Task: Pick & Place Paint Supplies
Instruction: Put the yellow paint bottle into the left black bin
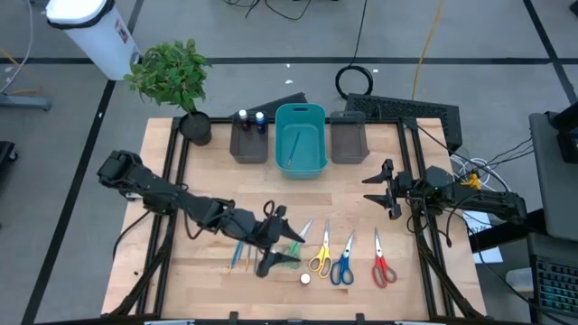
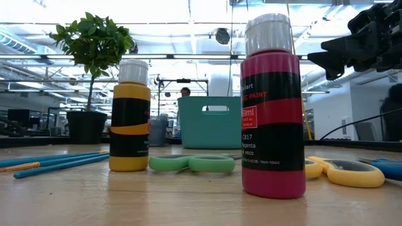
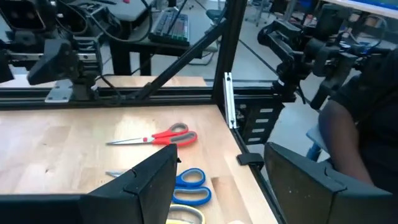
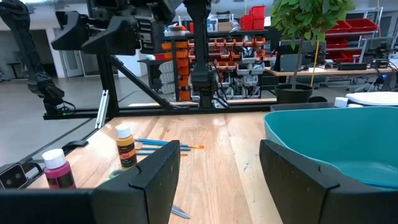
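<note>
On the table's near half: the left gripper (image 1: 275,236) hangs over the row of supplies, just by the green-handled scissors (image 1: 295,245) and the brushes (image 1: 240,255).
Left gripper state: fingers spread apart with nothing between them; past its fingers (image 3: 149,186) the wrist view shows bare wood and scissors.
Right gripper: (image 1: 381,191) waits off at the right side of the table, well apart from the supplies, with its two fingers wide and empty; the wrist view shows its fingers (image 4: 153,176) parted.
Scissors: four lie in a row on the near half of the wooden table (image 1: 208,171), running green, yellow-handled (image 1: 320,258), blue-handled (image 1: 342,268), red-handled (image 1: 382,269).
Bottles on the table: a yellow paint bottle (image 2: 129,116) and a magenta paint bottle (image 2: 271,107) stand upright, white-capped, near the green scissors; from above only one small white cap (image 1: 305,279) can be made out.
Brushes: thin, teal-handled, lying flat side by side, to the left of the scissors.
Teal bin: (image 1: 300,139) sits at the far middle edge, a thin brush-like item inside.
Grey bins: one on each side of the teal bin; the left grey bin (image 1: 248,141) holds two upright bottles, the right grey bin (image 1: 348,138) shows no clear contents.
Potted plant: (image 1: 176,79) at the far left corner.
</note>
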Robot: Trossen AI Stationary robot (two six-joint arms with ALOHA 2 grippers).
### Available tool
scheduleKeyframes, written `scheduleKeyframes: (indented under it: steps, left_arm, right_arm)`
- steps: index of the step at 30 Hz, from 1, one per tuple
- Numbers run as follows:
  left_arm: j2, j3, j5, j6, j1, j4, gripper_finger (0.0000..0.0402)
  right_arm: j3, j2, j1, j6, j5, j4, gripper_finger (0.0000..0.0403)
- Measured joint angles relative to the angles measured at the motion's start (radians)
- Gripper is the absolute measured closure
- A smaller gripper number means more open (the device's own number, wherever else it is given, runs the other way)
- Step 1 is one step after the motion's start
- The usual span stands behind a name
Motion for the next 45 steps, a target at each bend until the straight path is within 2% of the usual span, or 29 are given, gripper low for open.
scheduleKeyframes:
  steps: [5,11,15,21,25,30,32,37,45]
  left_arm:
    - [0.0,0.0,-0.065,0.004,-0.02,0.005,0.0153]
    - [0.0,0.002,-0.194,-0.065,-0.032,-0.122,0.0153]
    - [0.0,0.063,-0.21,-0.097,-0.052,-0.251,0.0153]
    - [0.0,0.212,-0.291,-0.123,-0.105,-0.544,0.0153]
    - [-0.001,0.272,-0.292,-0.196,-0.132,-0.662,0.0153]
    - [0.003,0.275,-0.285,-0.224,-0.166,-0.777,0.0153]
    - [0.021,0.275,-0.286,-0.208,-0.176,-0.786,0.0153]
    - [0.085,0.275,-0.3,-0.057,-0.193,-0.796,0.0153]
    - [0.144,0.275,-0.269,-0.084,-0.155,-0.802,0.0153]
  right_arm:
    - [0.0,0.0,0.0,0.0,0.0,0.0,0.019]
    - [0.0,0.0,0.0,0.0,0.0,0.0,0.019]
    - [0.0,0.0,0.0,0.0,0.0,0.0,0.019]
    - [0.0,0.0,0.0,0.0,0.0,0.0,0.019]
    - [0.0,0.0,0.0,0.0,0.0,0.0,0.019]
    - [0.0,0.0,0.0,0.0,0.0,0.0,0.019]
    - [0.0,0.0,0.0,0.0,0.0,0.0,0.019]
    - [0.0,0.0,0.0,0.0,0.0,0.0,0.019]
    - [0.0,0.0,0.0,0.0,0.0,0.0,0.019]
